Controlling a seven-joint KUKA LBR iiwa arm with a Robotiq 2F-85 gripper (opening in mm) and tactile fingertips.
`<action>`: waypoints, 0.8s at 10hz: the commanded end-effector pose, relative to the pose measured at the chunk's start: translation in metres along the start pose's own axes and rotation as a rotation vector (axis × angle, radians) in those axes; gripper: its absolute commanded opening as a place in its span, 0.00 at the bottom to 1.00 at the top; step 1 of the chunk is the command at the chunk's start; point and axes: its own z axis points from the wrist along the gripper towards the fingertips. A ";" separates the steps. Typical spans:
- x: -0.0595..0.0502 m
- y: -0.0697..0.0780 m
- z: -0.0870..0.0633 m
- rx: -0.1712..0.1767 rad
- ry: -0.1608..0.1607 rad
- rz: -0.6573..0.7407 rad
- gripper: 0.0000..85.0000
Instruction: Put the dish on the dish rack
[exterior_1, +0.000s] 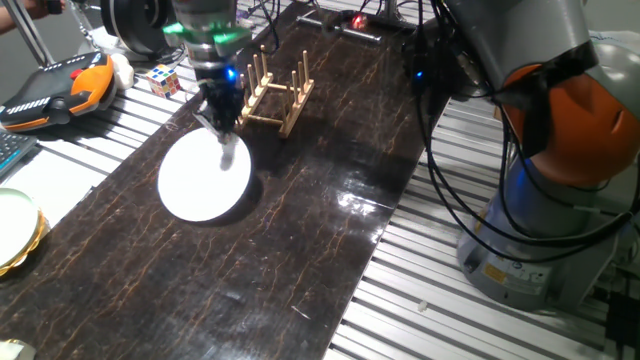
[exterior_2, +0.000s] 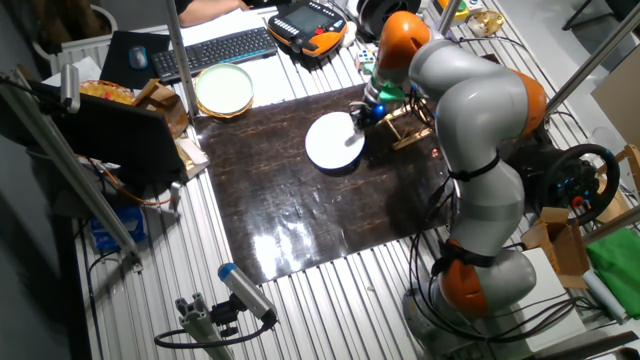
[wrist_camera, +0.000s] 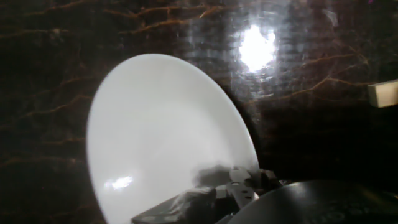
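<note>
The dish (exterior_1: 200, 180) is a plain white round plate held above the dark table mat, just left of the wooden dish rack (exterior_1: 278, 92). My gripper (exterior_1: 228, 145) comes down from above and is shut on the dish's rim on the side nearest the rack. The dish is raised, with a shadow under it. In the other fixed view the dish (exterior_2: 330, 145) is left of the rack (exterior_2: 410, 125), with the gripper (exterior_2: 356, 122) between them. In the hand view the dish (wrist_camera: 161, 124) fills the middle and a finger (wrist_camera: 186, 202) shows on its lower rim.
A pale plate with a yellow edge (exterior_1: 15, 228) sits at the far left off the mat, also in the other fixed view (exterior_2: 223, 88). A Rubik's cube (exterior_1: 165, 80) and an orange-black teach pendant (exterior_1: 60, 90) lie behind the dish. The arm's base (exterior_1: 560, 200) stands at right.
</note>
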 end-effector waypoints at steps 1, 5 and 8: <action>0.000 0.000 -0.007 0.007 0.000 -0.001 0.02; 0.006 0.000 -0.049 0.103 -0.033 -0.010 0.02; 0.020 -0.007 -0.079 0.184 -0.035 -0.011 0.02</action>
